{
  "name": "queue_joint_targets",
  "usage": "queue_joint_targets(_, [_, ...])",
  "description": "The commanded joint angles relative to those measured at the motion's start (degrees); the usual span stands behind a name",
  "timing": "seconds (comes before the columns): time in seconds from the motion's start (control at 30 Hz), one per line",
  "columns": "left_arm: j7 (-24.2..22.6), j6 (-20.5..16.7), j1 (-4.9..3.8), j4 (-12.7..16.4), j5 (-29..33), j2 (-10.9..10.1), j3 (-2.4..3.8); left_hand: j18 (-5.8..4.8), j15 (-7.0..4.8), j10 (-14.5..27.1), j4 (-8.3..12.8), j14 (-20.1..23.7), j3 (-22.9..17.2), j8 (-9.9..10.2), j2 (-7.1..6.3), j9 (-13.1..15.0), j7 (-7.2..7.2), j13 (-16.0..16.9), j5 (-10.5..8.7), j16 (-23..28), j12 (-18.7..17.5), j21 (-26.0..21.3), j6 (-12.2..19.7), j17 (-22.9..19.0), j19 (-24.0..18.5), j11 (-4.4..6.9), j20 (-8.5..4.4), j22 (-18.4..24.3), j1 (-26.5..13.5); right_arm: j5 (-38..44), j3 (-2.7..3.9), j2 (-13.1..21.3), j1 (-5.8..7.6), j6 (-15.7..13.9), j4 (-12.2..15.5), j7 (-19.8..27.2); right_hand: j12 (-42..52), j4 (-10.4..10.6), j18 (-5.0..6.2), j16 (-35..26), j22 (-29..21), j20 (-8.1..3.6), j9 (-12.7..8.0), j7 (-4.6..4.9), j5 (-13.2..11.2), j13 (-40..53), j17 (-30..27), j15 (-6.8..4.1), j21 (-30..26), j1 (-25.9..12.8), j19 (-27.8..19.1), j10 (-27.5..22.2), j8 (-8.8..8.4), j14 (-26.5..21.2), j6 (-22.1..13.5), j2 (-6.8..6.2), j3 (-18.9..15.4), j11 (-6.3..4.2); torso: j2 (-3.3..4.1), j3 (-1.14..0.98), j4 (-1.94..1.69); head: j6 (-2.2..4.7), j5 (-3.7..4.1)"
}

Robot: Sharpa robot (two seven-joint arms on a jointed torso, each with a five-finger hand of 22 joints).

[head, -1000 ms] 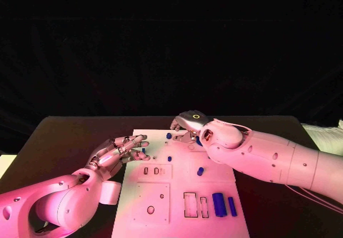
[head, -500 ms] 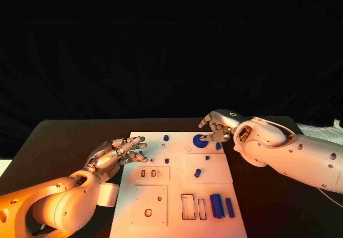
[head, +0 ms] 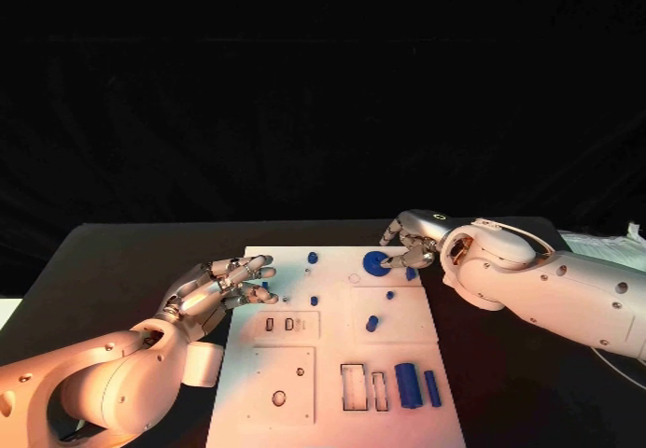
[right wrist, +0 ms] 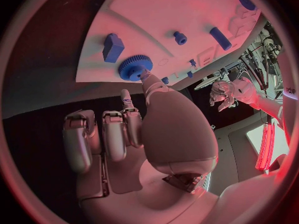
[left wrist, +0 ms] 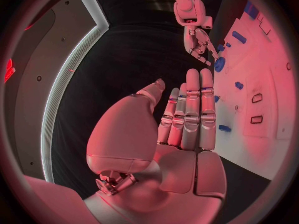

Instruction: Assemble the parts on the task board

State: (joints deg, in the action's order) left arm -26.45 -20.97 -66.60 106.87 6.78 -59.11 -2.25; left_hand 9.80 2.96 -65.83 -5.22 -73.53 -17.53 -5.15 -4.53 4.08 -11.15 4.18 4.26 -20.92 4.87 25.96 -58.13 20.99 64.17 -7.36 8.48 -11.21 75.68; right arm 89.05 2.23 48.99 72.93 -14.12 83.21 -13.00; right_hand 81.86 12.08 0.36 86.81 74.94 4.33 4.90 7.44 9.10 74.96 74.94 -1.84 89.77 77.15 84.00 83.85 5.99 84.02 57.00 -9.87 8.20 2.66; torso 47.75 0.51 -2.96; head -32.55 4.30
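Blue gear [head: 375, 263] part-hidden by right hand [head: 409, 245], fingers touching, grip unclear, left hand [head: 219, 287] fingers straight, empty.

- The head view looks down from above and behind onto the desk [head: 134, 247], with the board [head: 337, 373] running away from the camera in the middle.
- The left wrist view sits close behind the left hand [left wrist: 187, 119], facing along its fingers across the board [left wrist: 264, 69] to the right hand [left wrist: 199, 42] beyond.
- The right wrist view sits just behind the right hand [right wrist: 124, 129], close over the board's far end [right wrist: 187, 15] (the gear [right wrist: 135, 67] lies right at its fingertip).
- All three share the board; both wrist views also catch the opposite hand [right wrist: 227, 92].
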Motion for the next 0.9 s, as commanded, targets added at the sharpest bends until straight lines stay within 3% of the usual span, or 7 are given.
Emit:
queue_joint_targets(0.03, [0.0,1.4,-0.08,0.0,0.1,0.0,0.04,0.5,-0.03,0.3,0.4,0.4,0.0,0.4,0.3,0.0,-0.16,0.1,-0.34,-0.2,-0.3,0.2,0.1,0.1,-0.3,0.07,0.25,-0.1,-0.4,-0.2,0.03,-0.5,-0.08,2.1,-0.3,-0.7,0.7,0.1,-0.36,0.2,15.1,0.33,0.1,0.34,0.3,8.7,8.3,0.45,0.2,-0.1,6.0,2.4,0.27,4.7,0.2,0.66,-0.4,0.18,0.05,0.04,-0.02,-0.06,0.0])
queue_joint_targets(0.9, [0.4,1.6,-0.08,-0.1,0.1,0.1,0.04,0.5,-0.03,0.3,0.4,0.4,0.0,0.4,0.3,0.0,-0.16,0.1,-0.34,-0.2,-0.3,0.2,0.1,0.1,-0.3,0.07,0.25,-0.1,-0.4,-0.1,-0.02,-2.7,-0.83,4.5,-2.4,-0.3,3.7,-0.2,-0.36,0.8,15.1,0.37,0.3,0.22,0.7,11.4,9.5,0.45,0.2,0.4,6.0,3.8,0.99,4.9,1.2,1.74,-0.2,0.12,0.08,0.02,-0.03,-0.35,-0.19])
